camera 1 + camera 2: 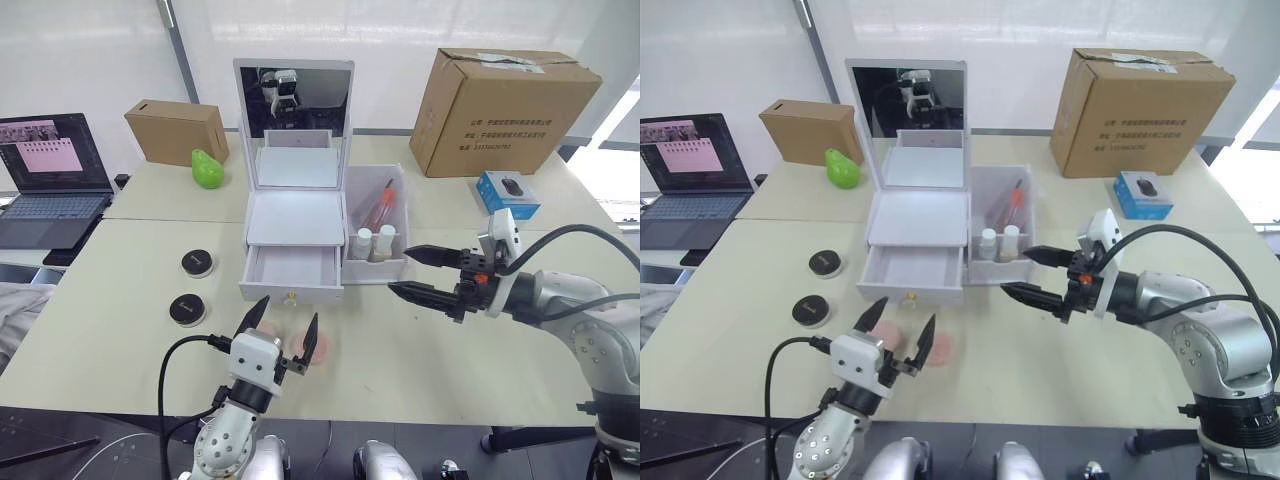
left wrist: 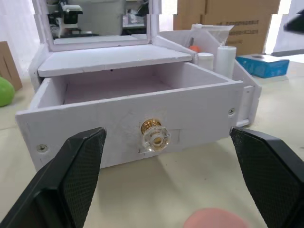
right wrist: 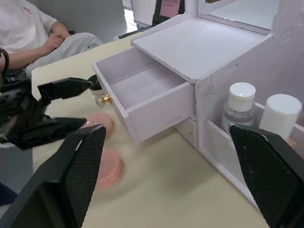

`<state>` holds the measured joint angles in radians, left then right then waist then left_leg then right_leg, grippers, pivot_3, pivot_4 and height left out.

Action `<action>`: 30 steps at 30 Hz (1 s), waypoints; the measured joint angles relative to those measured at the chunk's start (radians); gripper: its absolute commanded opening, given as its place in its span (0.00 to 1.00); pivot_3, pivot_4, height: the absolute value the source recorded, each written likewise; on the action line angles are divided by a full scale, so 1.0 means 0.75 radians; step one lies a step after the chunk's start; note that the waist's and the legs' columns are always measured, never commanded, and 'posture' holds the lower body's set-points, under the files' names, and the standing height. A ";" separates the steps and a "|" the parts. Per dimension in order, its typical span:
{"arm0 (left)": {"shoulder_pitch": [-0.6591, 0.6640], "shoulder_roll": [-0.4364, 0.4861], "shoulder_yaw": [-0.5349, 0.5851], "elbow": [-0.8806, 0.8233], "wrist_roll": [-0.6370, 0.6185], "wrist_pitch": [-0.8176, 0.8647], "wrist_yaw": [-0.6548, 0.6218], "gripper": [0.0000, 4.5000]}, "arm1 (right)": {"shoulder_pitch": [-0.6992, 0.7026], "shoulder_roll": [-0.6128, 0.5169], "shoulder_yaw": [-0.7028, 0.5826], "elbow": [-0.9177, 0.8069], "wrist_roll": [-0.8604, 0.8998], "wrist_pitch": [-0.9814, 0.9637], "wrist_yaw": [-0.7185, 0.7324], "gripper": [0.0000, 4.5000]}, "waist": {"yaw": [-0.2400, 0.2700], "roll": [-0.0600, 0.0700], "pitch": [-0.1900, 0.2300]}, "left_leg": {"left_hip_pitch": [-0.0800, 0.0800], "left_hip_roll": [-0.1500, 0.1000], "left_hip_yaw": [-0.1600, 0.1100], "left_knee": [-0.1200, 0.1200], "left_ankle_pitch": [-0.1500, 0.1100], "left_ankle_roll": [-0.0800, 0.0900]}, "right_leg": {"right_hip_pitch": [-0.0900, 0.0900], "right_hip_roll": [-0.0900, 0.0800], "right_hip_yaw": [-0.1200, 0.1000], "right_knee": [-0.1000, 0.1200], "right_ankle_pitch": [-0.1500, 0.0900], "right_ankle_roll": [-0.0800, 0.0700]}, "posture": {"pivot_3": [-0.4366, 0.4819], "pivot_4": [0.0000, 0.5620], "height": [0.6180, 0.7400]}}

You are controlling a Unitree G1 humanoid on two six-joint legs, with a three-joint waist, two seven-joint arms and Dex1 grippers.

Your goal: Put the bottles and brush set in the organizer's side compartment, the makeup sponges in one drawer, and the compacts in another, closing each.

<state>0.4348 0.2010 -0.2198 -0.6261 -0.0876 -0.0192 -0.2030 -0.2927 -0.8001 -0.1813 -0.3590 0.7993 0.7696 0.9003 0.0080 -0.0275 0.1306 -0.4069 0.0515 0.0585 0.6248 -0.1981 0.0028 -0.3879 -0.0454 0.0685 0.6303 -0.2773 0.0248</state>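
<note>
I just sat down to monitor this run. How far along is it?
Done: two bottles and the brush set stand in the side compartment. In hand: a drawer is open and empty, the open left gripper above the sponges. Left: sponges, both compacts, closing.

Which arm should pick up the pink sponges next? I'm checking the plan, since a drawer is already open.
Left, probably. The left gripper hangs open right over the two sponges, just before the open drawer. The right gripper is off beside the side bin.
</note>
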 measured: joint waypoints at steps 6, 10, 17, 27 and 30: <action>0.234 0.455 0.543 -0.047 -0.639 0.210 -0.430 1.00 | 0.207 -0.119 -0.212 0.082 0.004 -0.053 0.146 1.00 | 0.001 0.002 0.001 | 0.003 0.002 0.000 -0.001 0.000 0.001 | 0.000 0.001 -0.005 0.002 -0.013 -0.005 | 0.48 0.27 1.00; 0.175 0.728 0.966 0.417 -0.818 0.291 -0.745 1.00 | 0.399 -0.155 -0.378 0.236 -0.069 -0.169 0.247 1.00 | 0.004 0.004 0.003 | 0.009 0.001 0.000 -0.001 -0.001 0.000 | -0.001 0.000 -0.007 0.002 -0.017 -0.006 | 0.48 0.27 1.00; -0.224 1.083 1.121 1.272 -0.729 0.191 -1.154 1.00 | 0.636 -0.157 -0.460 0.486 -0.312 -0.486 0.330 1.00 | 0.002 0.001 0.004 | 0.011 -0.001 0.006 -0.009 -0.005 -0.007 | -0.005 -0.017 -0.009 -0.001 -0.017 -0.008 | 0.48 0.27 1.00; -0.565 1.169 1.081 1.755 -0.565 0.052 -1.379 1.00 | 0.721 -0.105 -0.538 0.544 -0.354 -0.622 0.337 1.00 | -0.031 -0.001 0.001 | 0.016 0.000 0.013 -0.022 -0.005 -0.006 | -0.001 -0.018 -0.008 0.001 -0.008 -0.001 | 0.48 0.27 1.00; -0.578 1.169 1.080 1.754 -0.561 0.053 -1.411 1.00 | 0.720 -0.079 -0.539 0.509 -0.350 -0.621 0.325 1.00 | -0.034 -0.001 0.001 | 0.017 0.001 0.013 -0.022 -0.004 -0.006 | -0.001 -0.018 -0.008 0.002 -0.007 -0.002 | 0.48 0.27 1.00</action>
<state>0.0013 1.0777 0.5898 0.6894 -0.5082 0.0207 -1.2611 0.2472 -0.8595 -0.5853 0.0223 0.5369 0.3041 1.1444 -0.0174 -0.0285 0.1315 -0.3944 0.0519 0.0682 0.6081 -0.2014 -0.0015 -0.3886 -0.0585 0.0627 0.6317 -0.2824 0.0231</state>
